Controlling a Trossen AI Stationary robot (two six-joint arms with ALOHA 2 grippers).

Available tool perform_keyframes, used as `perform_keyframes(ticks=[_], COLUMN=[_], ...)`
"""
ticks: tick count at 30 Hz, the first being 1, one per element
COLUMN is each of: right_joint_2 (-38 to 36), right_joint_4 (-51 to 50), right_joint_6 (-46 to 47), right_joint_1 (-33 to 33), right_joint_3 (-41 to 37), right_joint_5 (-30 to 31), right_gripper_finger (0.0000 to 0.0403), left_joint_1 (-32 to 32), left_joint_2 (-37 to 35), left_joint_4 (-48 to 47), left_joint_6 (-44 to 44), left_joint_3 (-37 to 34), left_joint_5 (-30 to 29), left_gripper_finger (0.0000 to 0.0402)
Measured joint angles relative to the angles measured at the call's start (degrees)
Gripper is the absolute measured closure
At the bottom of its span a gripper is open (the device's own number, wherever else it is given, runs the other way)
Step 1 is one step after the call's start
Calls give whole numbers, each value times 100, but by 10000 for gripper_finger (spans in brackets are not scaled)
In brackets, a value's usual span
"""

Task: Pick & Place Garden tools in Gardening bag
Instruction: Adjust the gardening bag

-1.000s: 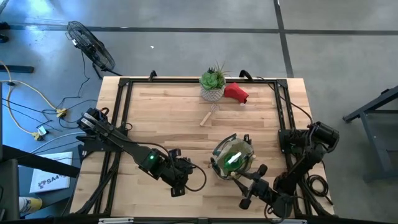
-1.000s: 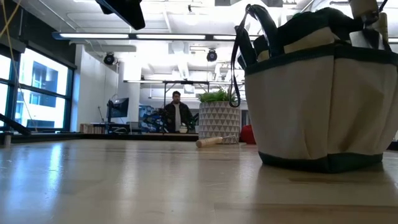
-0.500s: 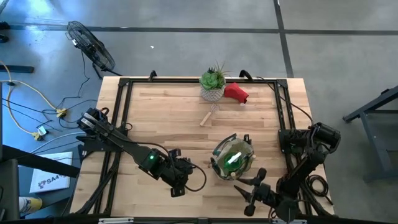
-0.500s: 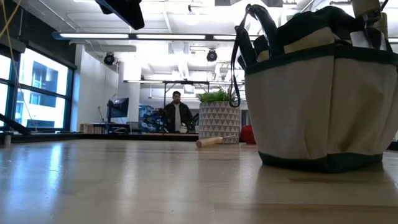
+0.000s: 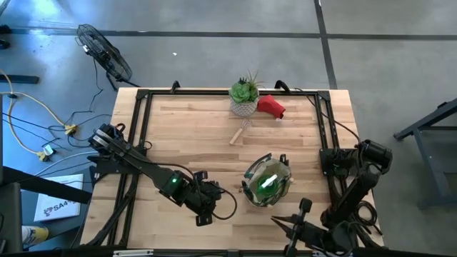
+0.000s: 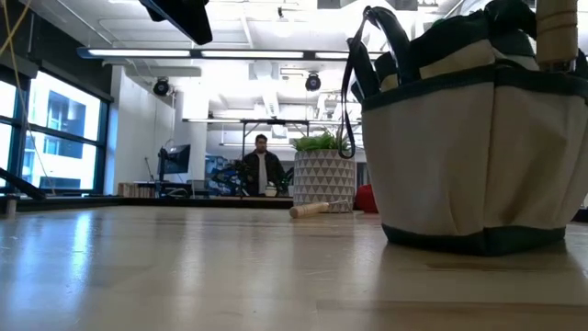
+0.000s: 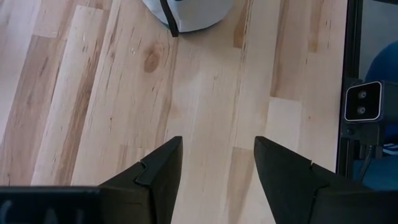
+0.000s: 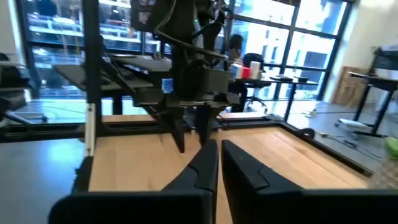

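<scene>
While both arms are raised at the near side, the wooden table (image 5: 214, 121) carries everything else. The gardening bag (image 5: 267, 181) stands upright on the near right part of the table, between the two grippers, round from above, tan with a dark green rim; something green shows inside it, and in the low view a pale wooden handle (image 6: 557, 32) sticks up out of its top (which tool this is, I cannot tell). The potted plant (image 5: 245, 97), green and spiky in a white pot, stands at the far edge near the middle. Just to its right lies the red soft item (image 5: 271, 106), outside the bag. Near the pot, on its near side, a wooden-handled tool (image 5: 240, 132) lies slanted on the boards, also outside the bag.

The left gripper (image 5: 208, 203) hovers over the near part of the table, left of the bag; its wrist view shows the two dark fingers (image 7: 158, 171) apart with only bare wood between them, and the bag's pale bottom edge beyond. The right gripper (image 5: 294, 230) is at the near edge, on the near right of the bag and apart from it; its fingers (image 8: 202, 168) are pressed together with nothing between them.

On the floor to the far left of the table stands a fan (image 5: 105, 53).
</scene>
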Motion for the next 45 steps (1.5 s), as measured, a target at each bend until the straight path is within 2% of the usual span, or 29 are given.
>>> perform_keyframes(ticks=[5,10,15,26,29,32,40,45], right_joint_2=[0,0,0,2,2,2,-92,-198], right_joint_4=[1,-128,-941,-3504,-3898,-3851,-3204,-3170], right_joint_6=[-365,-114,822,3729,4265,4215,2447,2336], right_joint_1=[-28,-179,-440,-765,-834,-836,-509,-242], right_joint_3=[148,123,25,17,11,40,647,864], right_joint_5=[345,556,461,-460,-735,-805,-498,-502], right_gripper_finger=[399,399,399,400,400,400,400,400], left_joint_1=[0,0,0,0,0,0,0,0], left_joint_2=[0,0,0,0,0,0,0,0], left_joint_4=[3,3,5,5,3,2,1,-8], left_joint_6=[0,0,2,2,2,3,2,-23], left_joint_3=[0,0,0,0,0,0,0,0], left_joint_5=[0,-4,-7,-11,-19,-22,-22,-68], left_gripper_finger=[206,206,206,206,206,206,206,206])
